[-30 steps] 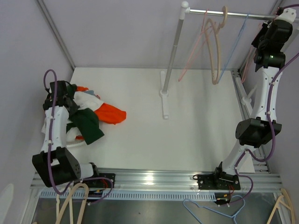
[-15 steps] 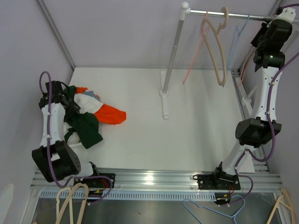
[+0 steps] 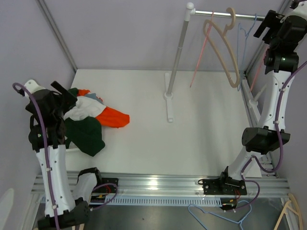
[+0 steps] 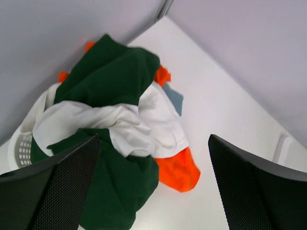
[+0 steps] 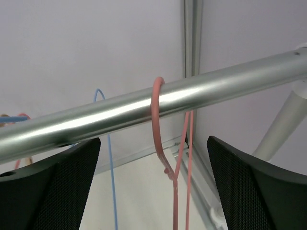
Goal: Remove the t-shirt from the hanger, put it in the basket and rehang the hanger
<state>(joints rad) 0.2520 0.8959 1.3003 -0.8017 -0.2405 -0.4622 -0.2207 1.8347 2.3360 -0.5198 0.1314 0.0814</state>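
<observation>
A dark green t-shirt point(image 3: 86, 135) point(image 4: 115, 81) lies loose on a heap of white and orange garments point(image 3: 108, 115) at the table's left, with no hanger in it. My left gripper point(image 3: 61, 91) point(image 4: 153, 191) hovers open above that heap, holding nothing. A pink hanger point(image 5: 160, 124) point(image 3: 200, 52) hangs bare on the metal rail point(image 5: 120, 115) at the back right. Close in front of that hook, my right gripper point(image 3: 266, 21) point(image 5: 153, 187) is open and touches nothing.
The heap spills over a white basket point(image 4: 21, 148). A beige hanger point(image 3: 223, 45) and a blue hanger point(image 3: 242, 38) point(image 5: 111, 167) also hang on the rail. The rail's pole point(image 3: 176, 52) stands on a base point(image 3: 168, 103) at mid-table. More hangers point(image 3: 216, 215) lie below the front edge.
Both grippers have opened. The left arm rose and drew back from the heap, leaving the green t-shirt on it. The right gripper let go of the pink hanger; the hangers swung right.
</observation>
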